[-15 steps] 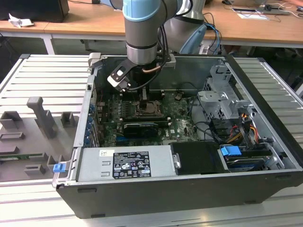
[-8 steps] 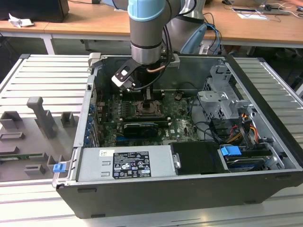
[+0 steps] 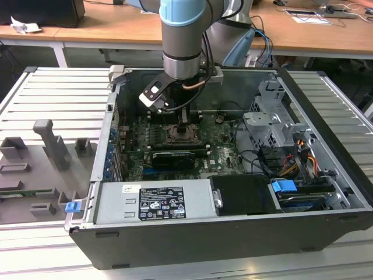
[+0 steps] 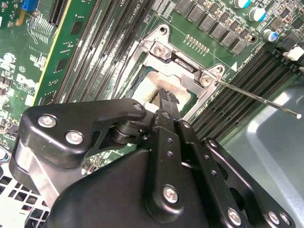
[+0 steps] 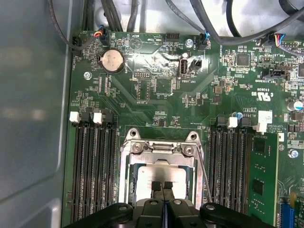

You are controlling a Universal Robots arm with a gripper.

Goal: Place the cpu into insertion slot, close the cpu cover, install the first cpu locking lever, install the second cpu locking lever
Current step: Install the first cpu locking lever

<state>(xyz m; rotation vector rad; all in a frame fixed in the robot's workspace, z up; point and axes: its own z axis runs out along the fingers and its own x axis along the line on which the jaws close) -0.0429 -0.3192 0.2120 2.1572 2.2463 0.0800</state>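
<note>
In the exterior view my gripper (image 3: 185,121) reaches down into the open computer case, right over the insertion slot (image 3: 182,135) on the green board. The cpu (image 5: 161,173) lies in the slot with its pale face up, also seen as a pale patch (image 4: 151,88) in the second wrist view. The silver cpu cover (image 5: 164,148) frames it and seems to lie down around it. My gripper (image 5: 162,185) is shut, its fingertips (image 4: 166,100) together just above or on the cpu's face, with nothing between them. A thin metal locking lever (image 4: 259,97) sticks out free from one corner of the socket.
Long black memory slots (image 5: 95,175) run along both sides of the socket. A black card (image 3: 173,158), the power supply (image 3: 154,201), a drive cage (image 3: 274,125) and cables (image 3: 250,157) crowd the case. Grey fixtures (image 3: 49,143) stand on the table at the exterior view's left.
</note>
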